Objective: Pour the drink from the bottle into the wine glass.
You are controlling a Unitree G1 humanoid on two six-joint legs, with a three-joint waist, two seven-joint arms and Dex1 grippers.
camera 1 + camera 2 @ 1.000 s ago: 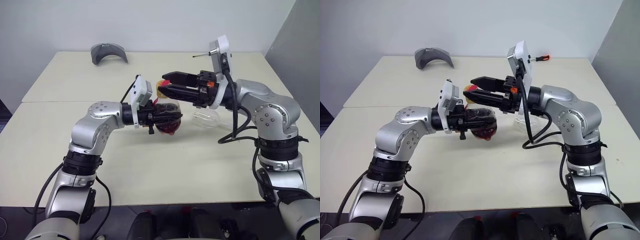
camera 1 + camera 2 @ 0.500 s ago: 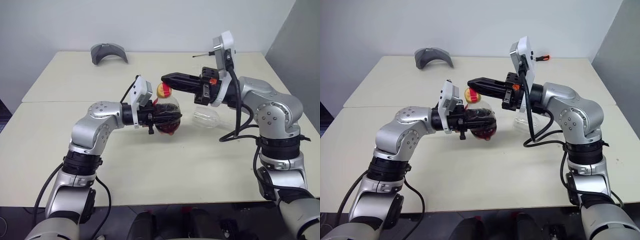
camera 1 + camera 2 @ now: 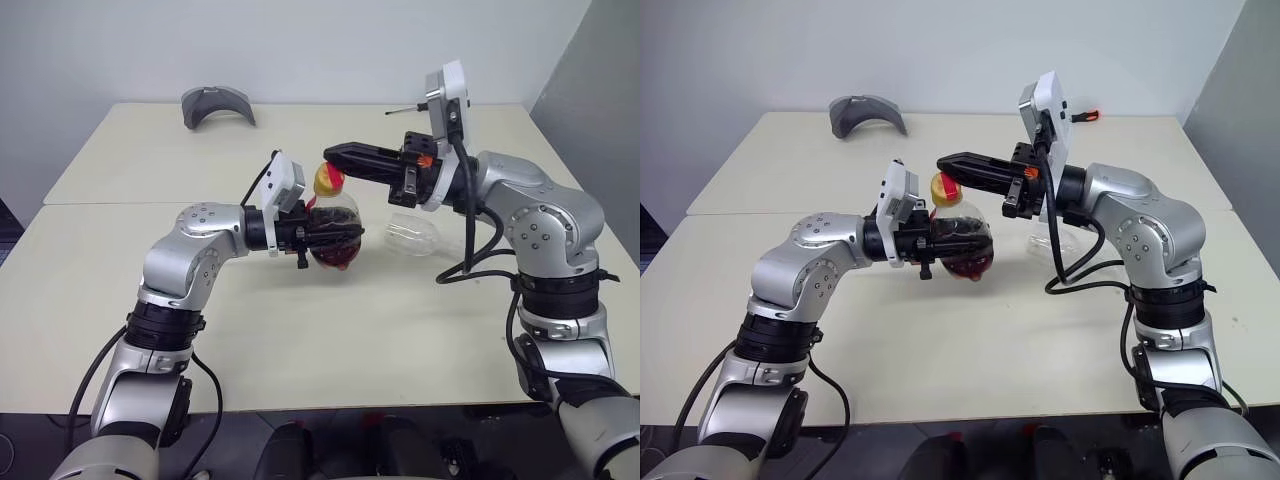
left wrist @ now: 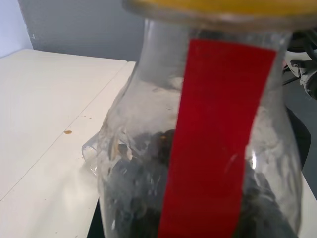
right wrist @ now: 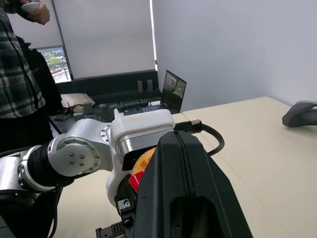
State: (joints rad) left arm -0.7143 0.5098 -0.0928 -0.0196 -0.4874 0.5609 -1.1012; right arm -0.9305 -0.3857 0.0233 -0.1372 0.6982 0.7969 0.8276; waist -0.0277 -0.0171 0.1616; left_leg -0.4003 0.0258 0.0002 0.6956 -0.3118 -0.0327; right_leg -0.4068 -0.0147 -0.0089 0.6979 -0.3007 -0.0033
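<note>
The bottle sits at frame centre, held above the table, the left gripper clamped round its body. Its yellow-red cap touches the tips of the right gripper, jaws pressed together. The wine glass lies just right of centre, on its side. A grey object rests upper left

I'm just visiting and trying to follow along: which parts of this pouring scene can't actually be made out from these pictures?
- Bottle: in the head views the left gripper wraps its body, hiding the drink's level.
- Cap: the right gripper, shut, covers its top; whether it is loosened cannot be told.
- Wine glass: partly behind the right arm; it lies on its side.
- Bottle's base: cut off in the left wrist view.
</note>
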